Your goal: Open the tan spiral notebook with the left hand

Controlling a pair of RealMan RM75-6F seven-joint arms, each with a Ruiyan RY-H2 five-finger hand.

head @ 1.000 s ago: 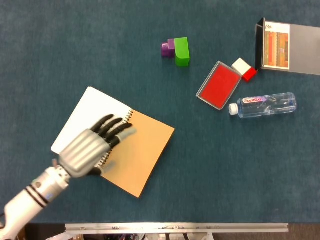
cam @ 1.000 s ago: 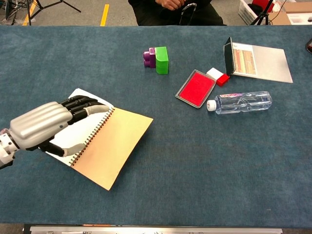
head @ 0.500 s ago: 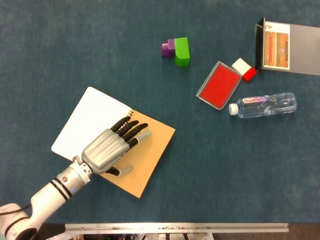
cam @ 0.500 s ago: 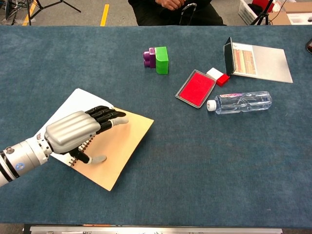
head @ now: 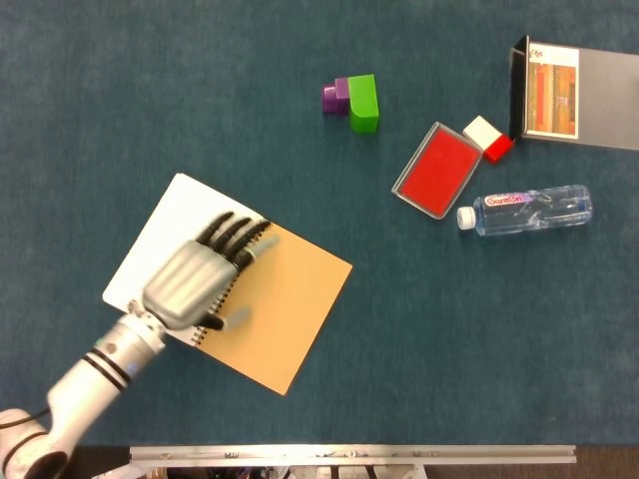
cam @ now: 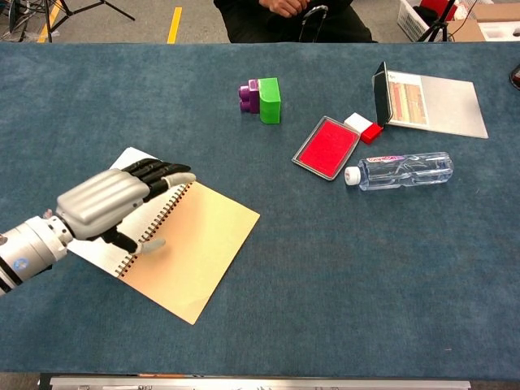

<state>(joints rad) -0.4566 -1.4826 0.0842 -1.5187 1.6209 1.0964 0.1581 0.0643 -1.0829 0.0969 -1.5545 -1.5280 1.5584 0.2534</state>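
The spiral notebook lies open on the blue table at the left. Its white page is on the far-left side and its tan cover on the near-right side, with the wire spiral between them. My left hand hovers palm down over the spiral, fingers spread and extended across the top of the binding, thumb over the tan side. It holds nothing. My right hand shows in neither view.
A purple and green block pair stands at the back centre. A red tray, a red-and-white block, a lying water bottle and a tablet-like stand with a grey mat fill the back right.
My left hand swung right over the tan cover, then back left over the spiral. The notebook's tan cover settled slightly flatter.
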